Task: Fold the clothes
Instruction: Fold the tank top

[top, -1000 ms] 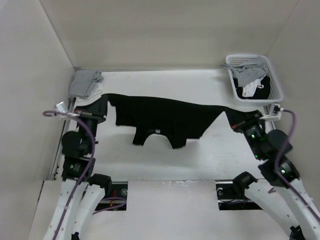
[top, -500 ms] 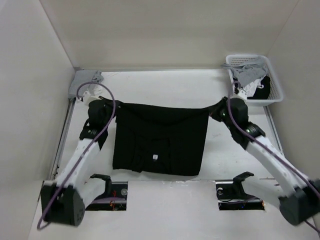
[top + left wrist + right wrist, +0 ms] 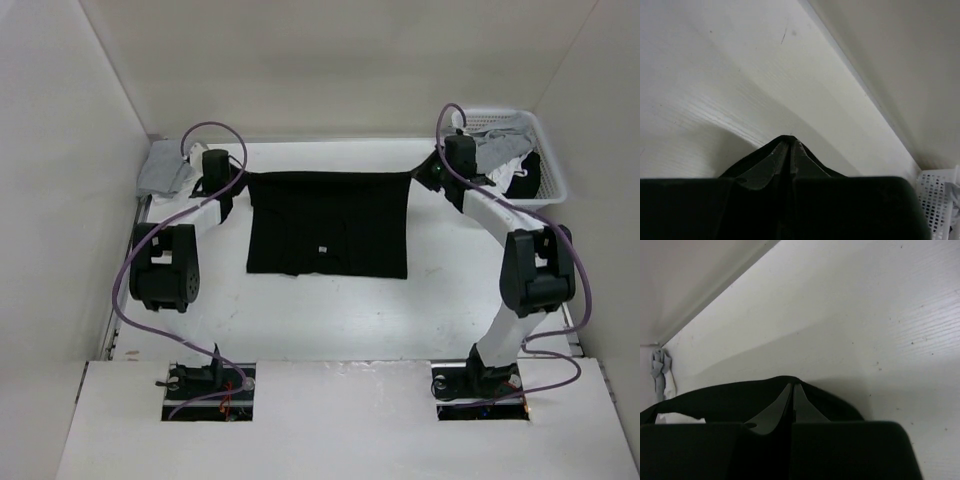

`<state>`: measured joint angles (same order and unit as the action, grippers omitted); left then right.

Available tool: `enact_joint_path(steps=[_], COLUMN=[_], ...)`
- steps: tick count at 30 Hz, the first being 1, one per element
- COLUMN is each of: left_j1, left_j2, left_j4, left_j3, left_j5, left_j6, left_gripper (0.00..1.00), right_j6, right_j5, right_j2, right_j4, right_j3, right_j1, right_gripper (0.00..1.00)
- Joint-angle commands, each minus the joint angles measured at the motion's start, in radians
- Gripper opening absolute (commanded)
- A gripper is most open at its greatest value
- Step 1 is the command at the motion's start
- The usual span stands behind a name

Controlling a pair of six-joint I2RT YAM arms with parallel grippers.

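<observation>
As the black shirt (image 3: 330, 225) lay spread, I saw the left gripper (image 3: 238, 182) and the right gripper (image 3: 422, 176) clamped tight on its far corners.

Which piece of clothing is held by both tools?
The black shirt: the grey bundle sits folded in the far left corner, the other garments are heaped in the white basket.

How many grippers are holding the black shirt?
2. The left gripper pinches the black shirt at its far left corner. The right gripper pinches its far right corner. Both grips are visible.
</observation>
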<state>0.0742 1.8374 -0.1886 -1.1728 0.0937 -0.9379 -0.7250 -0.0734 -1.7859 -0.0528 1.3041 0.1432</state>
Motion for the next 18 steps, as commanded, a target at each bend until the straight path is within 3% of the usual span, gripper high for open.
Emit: enact_joint_path(steps=[1,8,18], left_j1=[-0.006,0.005,0.022], left_j2=[-0.125,-0.348,-0.613], left_j4=[-0.115,-0.271,-0.284], left_j3=[0.092,0.447,0.736], left_j5=[-0.018,-0.017,-0.023], left_j6=[-0.009,-0.047,-0.012], left_gripper=[0.00,0.00,0.01], right_j6=[0.006,-0.034,-0.070], right_j5=[-0.017,0.050,0.135], right_j2=[0.115,0.365,0.620], right_j4=[0.066,0.180,0.176], right_j3=[-0.083,-0.435,-0.739], right_j1=[0.002,0.072,0.141], right_gripper=[0.00,0.01,0.01])
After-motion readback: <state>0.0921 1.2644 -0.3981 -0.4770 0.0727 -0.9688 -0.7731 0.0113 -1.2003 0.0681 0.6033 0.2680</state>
